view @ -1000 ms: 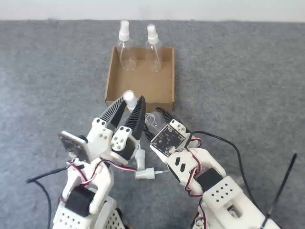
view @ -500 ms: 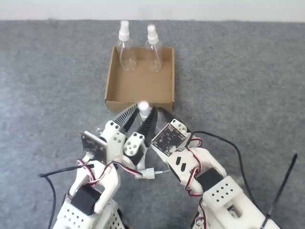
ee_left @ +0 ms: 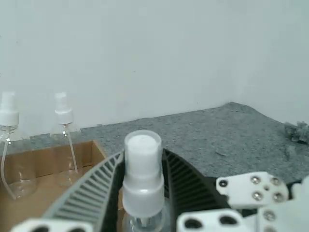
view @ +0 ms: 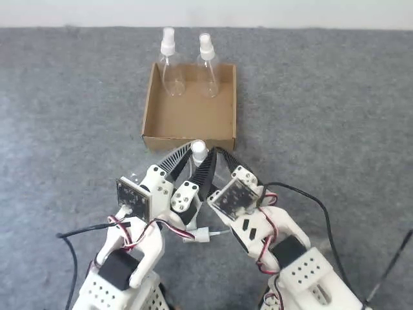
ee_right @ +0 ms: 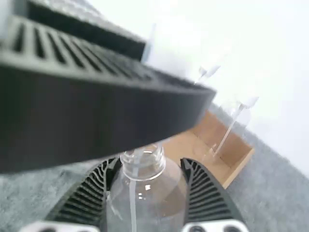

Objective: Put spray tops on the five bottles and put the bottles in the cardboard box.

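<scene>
Left gripper [view: 198, 155] has slid right and down-frame, clamped on spray top [view: 199, 149], now mid-frame over the open bottle [ee_right: 141, 195] pinched in right gripper [ee_right: 150, 165]. Box [view: 188, 139] just beyond, upper centre, with two capped bottles [view: 170, 74] [view: 208, 74] inside at far wall.

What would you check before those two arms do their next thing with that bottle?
1. Grip on spray top: ok, left gripper is shut on it.
2. Grip on bottle: ok, right gripper is shut on it though it leans toward the left gripper.
3. Top above the bottle's neck: ok, by the high view.
4. Top seated on the neck: not yet.
5. Room in box: ok, two capped bottles stand at its far wall and the rest of the floor is bare.
</scene>
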You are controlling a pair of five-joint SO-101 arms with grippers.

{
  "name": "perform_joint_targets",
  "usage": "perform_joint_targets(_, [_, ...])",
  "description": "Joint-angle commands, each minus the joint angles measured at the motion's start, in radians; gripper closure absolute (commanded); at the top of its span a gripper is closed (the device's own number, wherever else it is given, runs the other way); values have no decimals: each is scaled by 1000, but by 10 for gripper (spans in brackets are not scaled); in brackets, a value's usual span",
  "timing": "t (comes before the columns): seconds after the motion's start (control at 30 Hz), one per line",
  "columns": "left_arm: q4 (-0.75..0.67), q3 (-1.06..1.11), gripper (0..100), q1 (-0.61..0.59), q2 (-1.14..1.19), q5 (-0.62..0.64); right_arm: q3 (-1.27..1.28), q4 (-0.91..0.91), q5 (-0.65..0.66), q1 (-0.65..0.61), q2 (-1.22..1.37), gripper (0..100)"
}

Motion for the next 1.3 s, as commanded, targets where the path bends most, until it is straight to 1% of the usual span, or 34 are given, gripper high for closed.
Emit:
perform_joint_targets(0.0, [-64, 27, 987, 6, -14, -9, 12, 24, 0, 10, -160, 993])
perform_joint_targets(0.07, [-83, 44, 986, 6, -14, -9, 6, 91, -43, 13, -217, 993])
perform_joint_targets(0.13, [-83, 44, 960, 6, -14, -9, -8, 151, -84, 15, -262, 993])
perform_joint_targets(0.27, [-51, 39, 903, 6, -15, -6, -11, 209, -107, 15, -321, 993])
perform_joint_targets(0.4, [35, -16, 901, 12, -15, -3, -5, 213, -109, 15, -335, 993])
perform_joint_targets(0.47, [57, -28, 901, 11, -15, -2, -5, 213, -109, 15, -335, 993])
perform_joint_targets(0.6, [58, -30, 899, 6, -15, -2, -5, 213, -114, 15, -335, 993])
perform_joint_targets(0.73, [60, -31, 898, 6, -15, -5, -12, 213, -175, 42, -335, 993])
perform_joint_targets(0.87, [63, -33, 897, 6, -15, -5, -12, 213, -184, 58, -335, 993])
perform_joint_targets(0.93, [87, -42, 882, 6, -15, -5, -12, 213, -184, 58, -335, 993])
perform_joint_targets(1.03, [161, -84, 833, 5, -15, 3, -12, 213, -184, 58, -335, 993])
perform_joint_targets(1.1, [210, -113, 813, 5, -15, 32, -12, 213, -184, 58, -335, 993])
perform_joint_targets(1.27, [296, -176, 788, 5, -15, 57, -11, 213, -184, 58, -335, 993])
